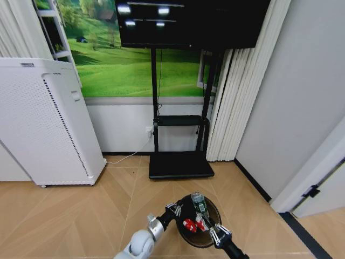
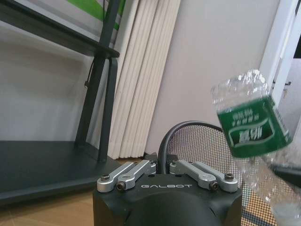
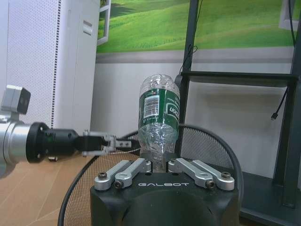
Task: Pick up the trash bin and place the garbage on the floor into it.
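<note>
The trash bin (image 1: 199, 237), a round black wire-mesh basket, hangs above the floor (image 1: 81, 216) at about five o'clock in the head view, low and right of centre; open mesh should make it light and fairly stiff, though the wall would likely flex if squeezed, so the solid rolled rim is the sound place to take it. The left gripper (image 1: 173, 208) does just that, jaws clenched on the rim at the bin's ten o'clock edge, the wire hoop rising between its fingers (image 2: 136, 172) in the left wrist view. Inside, at the basket's six o'clock, lie two crumpled red-and-white wrappers (image 1: 190, 224), surely near weightless and soft. Also in play is the clear plastic bottle (image 3: 159, 123) with its green label, thin-walled, empty-looking, probably slick and easily crushed. The right gripper (image 1: 219, 233), at the bin's four o'clock rim, grasps it at the neck end, base uppermost, poised over the mouth.
</note>
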